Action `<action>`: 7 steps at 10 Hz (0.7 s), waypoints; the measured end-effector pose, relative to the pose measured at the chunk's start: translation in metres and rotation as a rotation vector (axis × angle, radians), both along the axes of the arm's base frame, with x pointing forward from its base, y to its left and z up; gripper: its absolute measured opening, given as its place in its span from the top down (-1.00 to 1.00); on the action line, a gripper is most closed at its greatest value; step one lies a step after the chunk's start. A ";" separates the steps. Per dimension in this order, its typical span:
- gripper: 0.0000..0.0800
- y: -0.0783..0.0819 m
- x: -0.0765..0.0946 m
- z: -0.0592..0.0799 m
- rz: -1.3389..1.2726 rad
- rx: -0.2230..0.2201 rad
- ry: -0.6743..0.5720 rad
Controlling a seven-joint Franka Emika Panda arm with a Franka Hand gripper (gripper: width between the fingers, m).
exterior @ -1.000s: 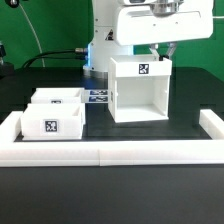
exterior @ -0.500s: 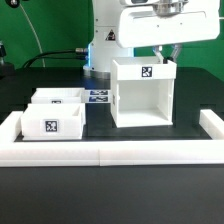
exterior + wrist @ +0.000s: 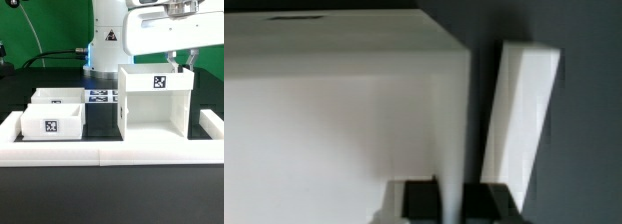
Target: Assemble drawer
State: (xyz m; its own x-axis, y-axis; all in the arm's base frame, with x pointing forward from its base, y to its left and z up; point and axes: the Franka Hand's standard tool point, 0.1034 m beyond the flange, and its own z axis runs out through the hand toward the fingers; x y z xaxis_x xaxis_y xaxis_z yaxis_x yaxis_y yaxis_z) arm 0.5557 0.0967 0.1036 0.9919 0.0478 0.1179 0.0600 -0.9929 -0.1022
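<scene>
The white cabinet shell (image 3: 155,105) of the drawer stands upright on the black table, open front toward the camera, with a tag on its top. My gripper (image 3: 182,62) is shut on the top edge of its side wall on the exterior view's right. In the wrist view my gripper (image 3: 457,200) has one dark finger on each side of the thin white wall (image 3: 464,120). Two small open-top trays, a rear one (image 3: 57,97) and a front one (image 3: 52,123) with a tag, sit at the exterior view's left, apart from the shell.
A long low white border wall (image 3: 110,153) runs along the table's front and up both sides. The marker board (image 3: 100,97) lies flat behind, between trays and shell. The robot base (image 3: 105,40) stands at the back.
My gripper has moved toward the exterior view's right and nearer the front wall, and the cabinet shell has moved with it.
</scene>
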 end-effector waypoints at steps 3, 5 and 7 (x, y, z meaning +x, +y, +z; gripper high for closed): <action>0.90 0.004 0.023 0.000 -0.012 0.010 -0.059; 0.90 0.004 0.023 0.002 -0.018 0.011 -0.060; 0.90 0.005 0.024 0.003 -0.082 0.024 -0.056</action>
State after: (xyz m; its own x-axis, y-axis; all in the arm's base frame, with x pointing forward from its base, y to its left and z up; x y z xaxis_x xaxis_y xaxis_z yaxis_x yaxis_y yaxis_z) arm 0.5797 0.1015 0.1062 0.9842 -0.0362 0.1736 -0.0146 -0.9921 -0.1244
